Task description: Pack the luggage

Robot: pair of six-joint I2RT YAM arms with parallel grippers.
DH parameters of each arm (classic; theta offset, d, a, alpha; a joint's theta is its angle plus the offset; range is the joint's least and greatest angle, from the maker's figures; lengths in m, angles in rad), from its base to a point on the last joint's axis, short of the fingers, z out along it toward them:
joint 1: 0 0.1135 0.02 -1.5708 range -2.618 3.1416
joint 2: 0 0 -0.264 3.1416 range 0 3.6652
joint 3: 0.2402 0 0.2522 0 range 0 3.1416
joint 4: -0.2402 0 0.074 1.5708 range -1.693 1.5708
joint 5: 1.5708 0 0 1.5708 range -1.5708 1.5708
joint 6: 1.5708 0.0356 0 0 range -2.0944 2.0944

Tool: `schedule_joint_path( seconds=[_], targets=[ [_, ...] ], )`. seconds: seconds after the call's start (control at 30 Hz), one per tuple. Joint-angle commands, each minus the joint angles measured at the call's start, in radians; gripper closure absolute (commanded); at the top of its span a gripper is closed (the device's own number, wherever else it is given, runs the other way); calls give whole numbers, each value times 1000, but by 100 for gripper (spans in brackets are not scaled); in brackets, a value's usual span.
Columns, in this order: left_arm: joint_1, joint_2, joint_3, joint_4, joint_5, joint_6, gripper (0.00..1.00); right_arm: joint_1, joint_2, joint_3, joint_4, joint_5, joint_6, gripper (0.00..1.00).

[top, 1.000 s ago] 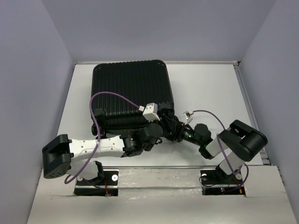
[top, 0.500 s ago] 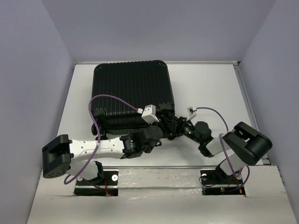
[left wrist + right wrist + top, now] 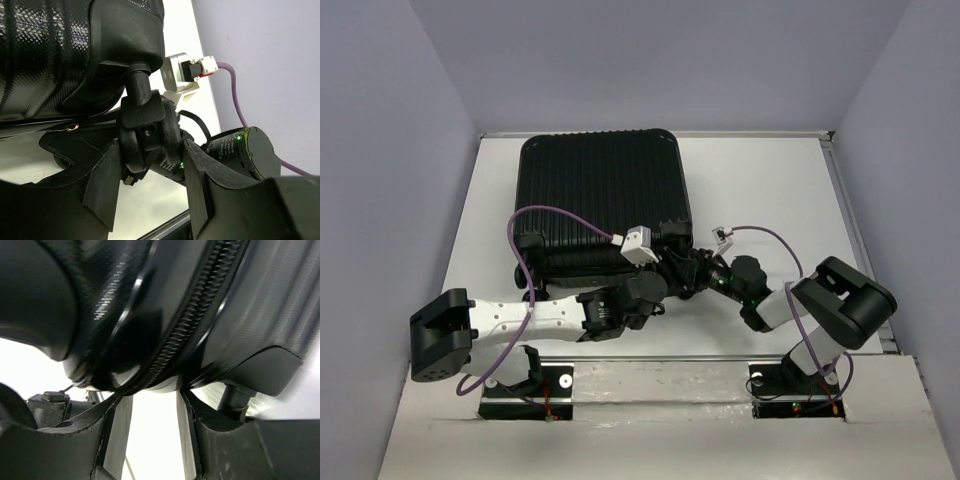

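Note:
The luggage (image 3: 600,195) is a large black ribbed hard-shell suitcase lying closed at the back left of the table. Both grippers meet at its near right corner. In the left wrist view my left gripper (image 3: 151,143) is shut on a black caster wheel (image 3: 147,127) under the shell, one finger against each side. In the right wrist view my right gripper (image 3: 151,396) stands open. Its fingertips (image 3: 186,402) rest against the shell on either side of the zipper seam (image 3: 195,315), with bright table showing through the gap. From above, the left gripper (image 3: 665,268) and right gripper (image 3: 692,270) sit close together.
Purple cables (image 3: 535,225) loop over both arms. The right arm's wrist motor (image 3: 245,150) sits just beyond the held wheel. The white table (image 3: 770,190) has a raised rim on the right (image 3: 845,210), grey walls around it and a metal strip (image 3: 660,375) along the near edge.
The right gripper's jaws have narrowed and its wrist has shifted slightly back toward the luggage corner. The left gripper keeps its hold on the wheel; the luggage has barely moved.

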Motion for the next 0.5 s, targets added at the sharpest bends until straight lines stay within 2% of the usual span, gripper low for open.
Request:
schedule_joint_path(
  seconds=[0.0,0.27,0.4,0.47],
  targets=[
    [-35,-49,8,207,-11,-24,94,4,-104,28,483,12,-13,58],
    [-44,-45,3,208,-24,-18,94,4,-108,17,483,7,10,59],
    [-46,-48,-2,208,-28,-24,94,4,-84,29,484,-7,19,56],
    [-47,-48,3,208,-25,-23,94,4,-53,52,486,-16,25,58]
  ],
)
